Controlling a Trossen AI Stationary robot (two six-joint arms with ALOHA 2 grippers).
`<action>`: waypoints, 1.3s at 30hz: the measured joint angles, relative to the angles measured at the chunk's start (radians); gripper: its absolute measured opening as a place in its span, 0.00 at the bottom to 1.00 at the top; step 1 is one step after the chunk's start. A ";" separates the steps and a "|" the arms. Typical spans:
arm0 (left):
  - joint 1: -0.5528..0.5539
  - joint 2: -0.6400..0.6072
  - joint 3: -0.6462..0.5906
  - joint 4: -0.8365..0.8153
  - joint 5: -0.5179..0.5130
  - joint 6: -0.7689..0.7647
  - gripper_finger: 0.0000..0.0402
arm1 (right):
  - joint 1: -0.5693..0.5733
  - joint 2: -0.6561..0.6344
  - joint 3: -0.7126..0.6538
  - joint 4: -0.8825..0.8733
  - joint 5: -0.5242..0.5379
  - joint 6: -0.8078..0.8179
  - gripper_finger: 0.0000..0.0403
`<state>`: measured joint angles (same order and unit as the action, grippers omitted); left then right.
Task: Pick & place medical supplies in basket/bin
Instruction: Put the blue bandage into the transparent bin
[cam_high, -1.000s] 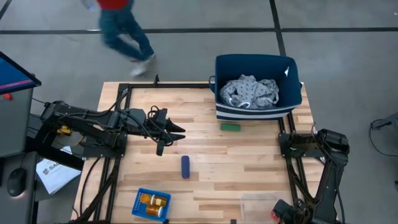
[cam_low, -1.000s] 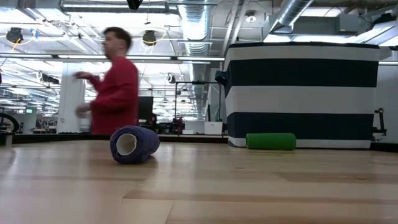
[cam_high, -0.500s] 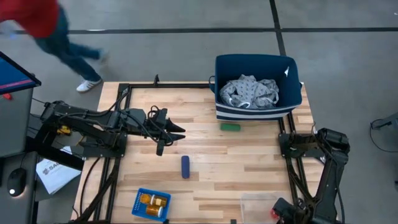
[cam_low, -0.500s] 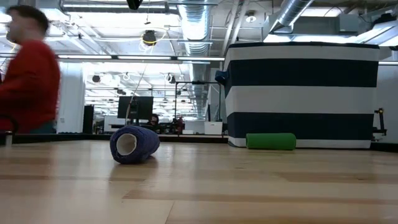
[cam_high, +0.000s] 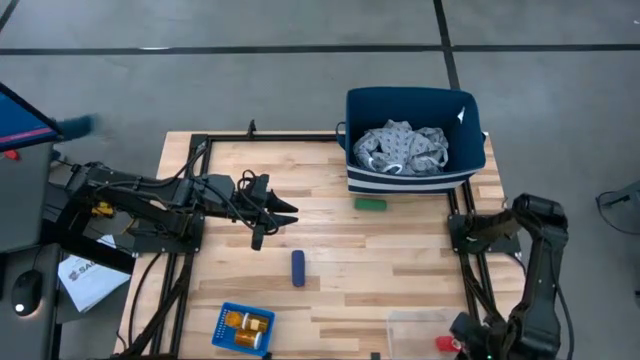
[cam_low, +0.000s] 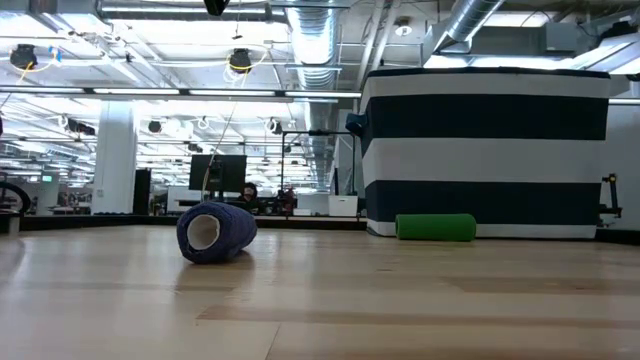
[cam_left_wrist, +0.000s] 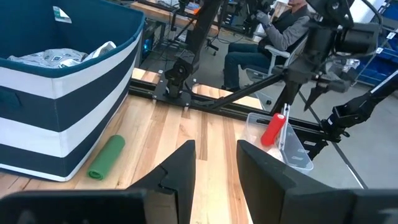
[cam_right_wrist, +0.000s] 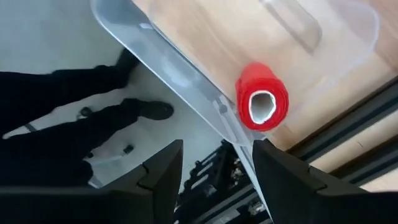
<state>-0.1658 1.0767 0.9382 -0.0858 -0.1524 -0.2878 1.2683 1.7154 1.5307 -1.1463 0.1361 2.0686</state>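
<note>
Left gripper (cam_high: 283, 210) is hovering over mid-table, fingers spread and holding nothing; the blue basket (cam_high: 225, 340) at the near left edge is already carrying two orange pill bottles (cam_high: 245, 324); the dark blue cylinder (cam_high: 298, 267) is lying loose just beyond, nothing blocking it. The green cylinder (cam_high: 370, 204) is resting beside the navy bin (cam_high: 465, 160), which is holding the grey cloth (cam_high: 402, 147); right gripper (cam_right_wrist: 214, 155), fingers parted and bare, is hanging at the clear tray (cam_right_wrist: 168, 68), whose edge is bearing the red cylinder (cam_right_wrist: 262, 97).

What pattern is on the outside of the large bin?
Wide horizontal navy and white stripes on the bin; the low view shows them best.
</note>
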 joint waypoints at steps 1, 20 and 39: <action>0.000 0.000 0.000 0.000 0.000 0.000 0.27 | -0.002 -0.007 0.000 -0.003 0.017 0.000 0.47; 0.000 0.000 0.000 -0.003 -0.016 -0.004 0.27 | -0.249 -0.100 0.001 0.435 0.581 -0.466 0.47; 0.000 0.000 -0.004 -0.004 -0.021 0.003 0.27 | -0.222 -0.090 -0.041 0.541 0.913 -0.629 0.47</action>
<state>-0.1658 1.0767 0.9344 -0.0897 -0.1730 -0.2852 1.0462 1.6257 1.4899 -0.6054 1.0491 1.4400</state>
